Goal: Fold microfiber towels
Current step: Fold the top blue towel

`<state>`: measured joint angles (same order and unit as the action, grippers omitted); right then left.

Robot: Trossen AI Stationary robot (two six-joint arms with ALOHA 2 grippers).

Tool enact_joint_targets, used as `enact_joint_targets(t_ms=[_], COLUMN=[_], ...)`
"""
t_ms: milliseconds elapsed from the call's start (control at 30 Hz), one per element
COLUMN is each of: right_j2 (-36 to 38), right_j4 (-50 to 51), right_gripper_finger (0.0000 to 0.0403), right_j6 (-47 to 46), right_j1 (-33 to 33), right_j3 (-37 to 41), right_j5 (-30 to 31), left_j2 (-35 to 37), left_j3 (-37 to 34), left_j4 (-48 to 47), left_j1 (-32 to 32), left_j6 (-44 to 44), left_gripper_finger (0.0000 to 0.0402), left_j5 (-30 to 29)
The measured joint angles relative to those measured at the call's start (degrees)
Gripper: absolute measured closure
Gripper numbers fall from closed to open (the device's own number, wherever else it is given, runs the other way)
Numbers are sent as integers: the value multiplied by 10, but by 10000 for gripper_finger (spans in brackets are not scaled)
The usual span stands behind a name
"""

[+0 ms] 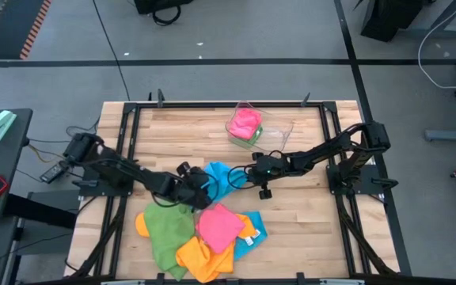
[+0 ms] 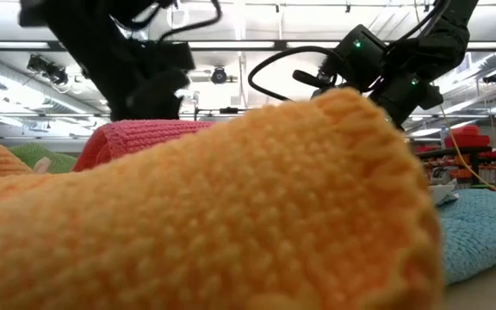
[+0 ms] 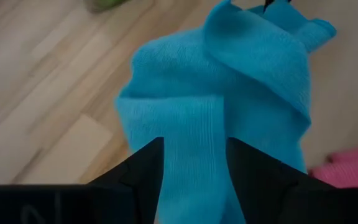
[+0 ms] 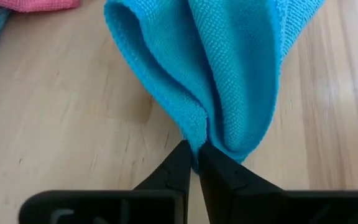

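Observation:
A sky blue towel [image 1: 222, 179] is bunched between my two grippers at the table's middle. My left gripper [image 1: 202, 195] is part open above its left end. My right gripper [image 1: 245, 175] is shut on its right end. A pile of towels lies at the near edge: green [image 1: 165, 231], pink [image 1: 218, 226], orange [image 1: 199, 258] and another sky blue one [image 1: 253, 232]. In the low view the orange towel [image 2: 196, 215] fills the foreground and hides the held towel. My left gripper holds nothing; its two fingers are apart above the sky blue towel [image 3: 194, 168]. The towel runs away from the fingers in folds toward the other gripper. My right gripper pinches a gathered edge of the sky blue towel [image 4: 199, 142] between its fingertips [image 4: 180, 163], only at their free ends. Several folds meet at the pinch. The towel fans out from it in deep folds over the wood.
A clear plastic tray [image 1: 269, 136] holding a pink towel [image 1: 245, 123] stands at the far middle. The towel pile covers the near middle of the table. Bare wood [image 1: 307, 222] lies at the right and far left. Black frame rails run along both sides.

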<state>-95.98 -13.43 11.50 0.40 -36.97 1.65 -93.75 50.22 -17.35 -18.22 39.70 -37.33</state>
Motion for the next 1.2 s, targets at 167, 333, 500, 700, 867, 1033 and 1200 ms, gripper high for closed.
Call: enact_joint_targets(t_ms=[167,333,500,700,867,1033,1200], right_j2=[0,0,0,0,0,0,0], right_j4=[0,0,-2,-3,-5,-5,-5], right_gripper_finger=[365,365,365,365,365,365,365], right_j6=[-9,-10,-10,-10,-10,-15,-18], right_j1=[0,0,0,0,0,0,0], right_j3=[0,0,0,0,-1,-1,-1], right_j5=[0,0,0,0,0,0,0], left_j2=[-16,-15,-31,-51,-53,-53,-51], left_j3=[-1,-1,0,0,0,0,0], left_j4=[48,49,80,77,75,70,28], left_j1=[17,26,30,40,45,46,45], left_j6=[-64,-75,-105,-111,-119,-119,-102], left_gripper_finger=[190,146,136,161,203,282,385], left_j5=[2,9,18,15,10,10,10])
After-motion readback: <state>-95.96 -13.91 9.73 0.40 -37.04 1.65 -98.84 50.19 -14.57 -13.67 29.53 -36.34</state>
